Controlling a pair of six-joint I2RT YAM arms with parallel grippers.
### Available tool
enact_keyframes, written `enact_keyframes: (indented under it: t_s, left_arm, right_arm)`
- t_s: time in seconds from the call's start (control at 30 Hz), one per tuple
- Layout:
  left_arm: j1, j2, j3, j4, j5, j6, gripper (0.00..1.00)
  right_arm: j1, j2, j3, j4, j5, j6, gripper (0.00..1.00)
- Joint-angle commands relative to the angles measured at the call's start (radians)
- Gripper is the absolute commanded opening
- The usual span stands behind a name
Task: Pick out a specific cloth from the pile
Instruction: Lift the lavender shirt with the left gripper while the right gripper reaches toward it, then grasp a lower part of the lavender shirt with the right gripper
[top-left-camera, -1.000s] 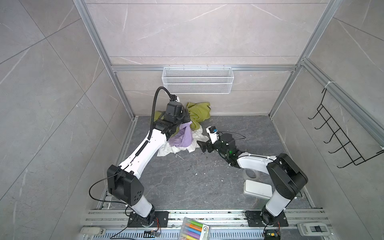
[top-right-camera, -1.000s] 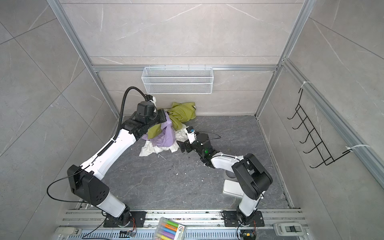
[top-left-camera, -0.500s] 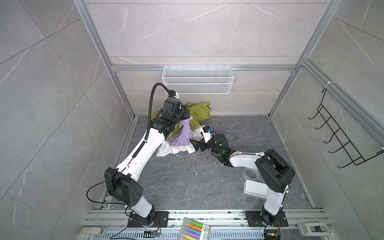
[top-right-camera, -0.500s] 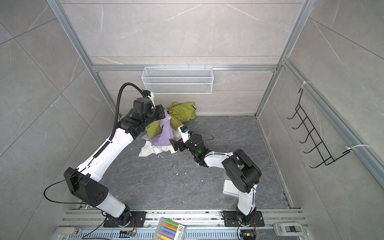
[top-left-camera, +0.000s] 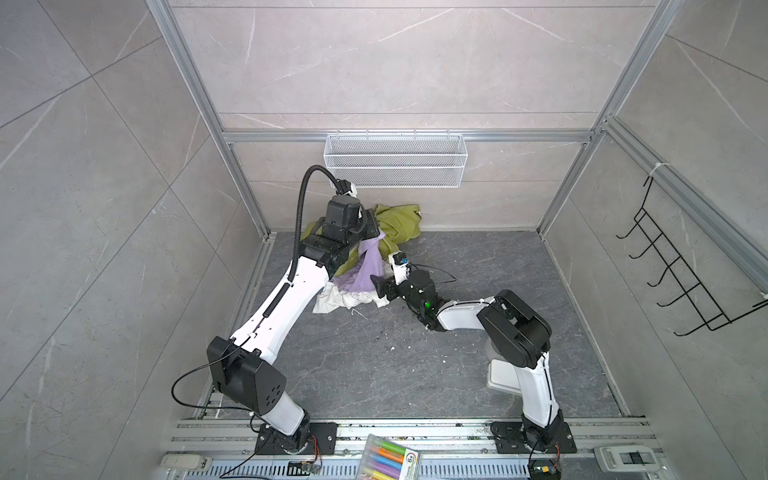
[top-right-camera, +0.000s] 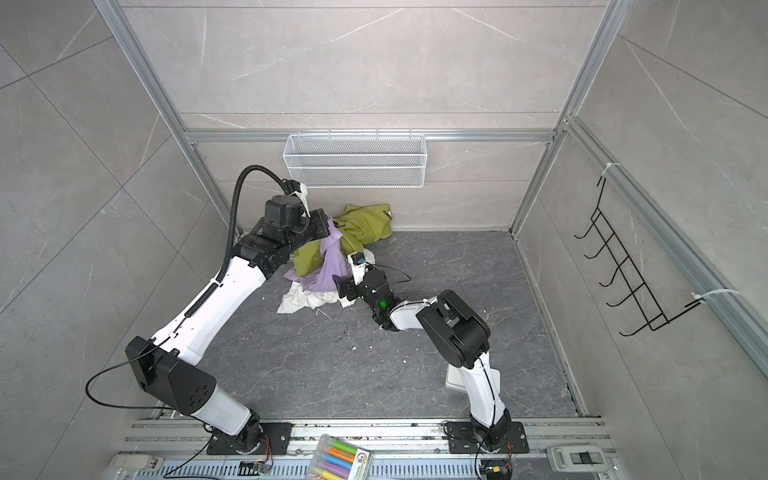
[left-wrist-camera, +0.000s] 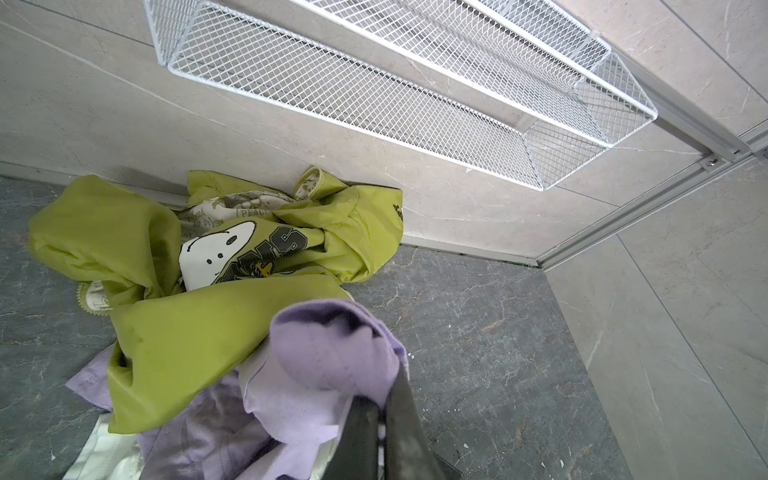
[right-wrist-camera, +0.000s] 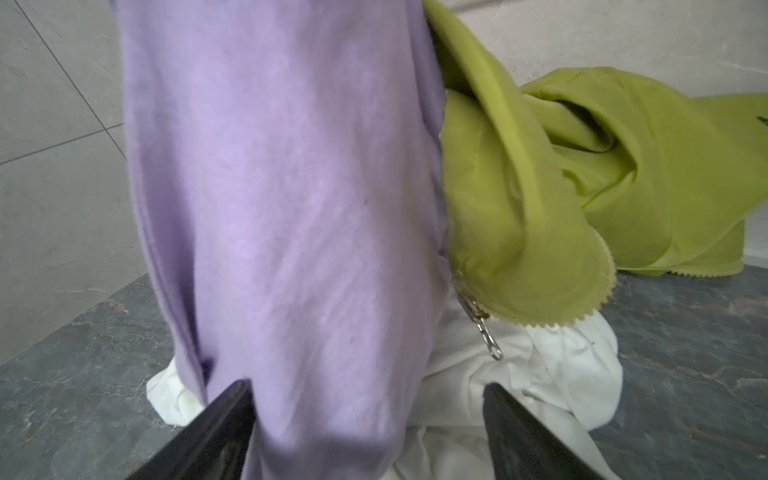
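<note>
The cloth (top-left-camera: 368, 270) is plain lavender and hangs in a long fold from my left gripper (top-left-camera: 374, 232), which is shut on its upper end above the pile. In the left wrist view the two fingers (left-wrist-camera: 399, 415) pinch a lavender bunch (left-wrist-camera: 332, 345). My right gripper (top-left-camera: 376, 282) is low beside the pile and open, with the hanging cloth (right-wrist-camera: 291, 208) between its jaws. One finger (right-wrist-camera: 224, 415) touches the cloth; the other (right-wrist-camera: 511, 419) stands apart over the white garment (right-wrist-camera: 540, 374). The olive-green printed garment (left-wrist-camera: 232, 249) drapes over the cloth.
The pile lies against the back wall, below a white wire basket (top-left-camera: 395, 166). A black hook rack (top-left-camera: 681, 274) is on the right wall. A white block (top-left-camera: 503, 378) lies by the right arm's base. A marker pack (top-left-camera: 388, 459) sits on the front rail.
My right gripper has reached left to the hanging cloth, and its jaws have narrowed a little around it. The left gripper has raised the cloth slightly towards the back wall.
</note>
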Motion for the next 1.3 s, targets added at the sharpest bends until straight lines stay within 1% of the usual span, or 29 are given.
enact_keyframes:
  t_s: [0.0, 0.3, 0.43, 0.53, 0.83, 1.0, 1.13, 1.27]
  left_arm:
    - [0.005, -0.076, 0.028, 0.082, 0.016, 0.025, 0.00]
    - [0.006, -0.087, 0.000, 0.095, 0.014, 0.019, 0.00]
    - [0.006, -0.093, -0.018, 0.100, 0.014, 0.015, 0.00]
    - [0.006, -0.101, -0.035, 0.105, 0.012, 0.012, 0.00]
    - [0.010, -0.116, -0.035, 0.099, -0.007, 0.028, 0.00]
    - [0.010, -0.125, -0.055, 0.100, -0.018, 0.032, 0.00]
    - [0.011, -0.130, -0.068, 0.102, -0.027, 0.037, 0.00]
    - [0.016, -0.133, -0.070, 0.100, -0.041, 0.049, 0.00]
  right_arm:
    - [0.018, 0.043, 0.028, 0.081, 0.014, 0.025, 0.79]
    - [0.037, 0.075, 0.025, 0.134, 0.017, 0.018, 0.53]
    - [0.038, 0.064, 0.009, 0.160, 0.017, 0.012, 0.48]
    - [0.039, 0.049, -0.007, 0.173, 0.017, 0.009, 0.42]
    - [0.039, 0.032, -0.005, 0.210, 0.010, 0.022, 0.20]
    - [0.040, 0.016, 0.009, 0.209, 0.010, 0.021, 0.14]
    - [0.040, 0.008, 0.032, 0.202, 0.002, 0.020, 0.11]
    - [0.042, 0.035, 0.077, 0.189, -0.008, 0.023, 0.05]
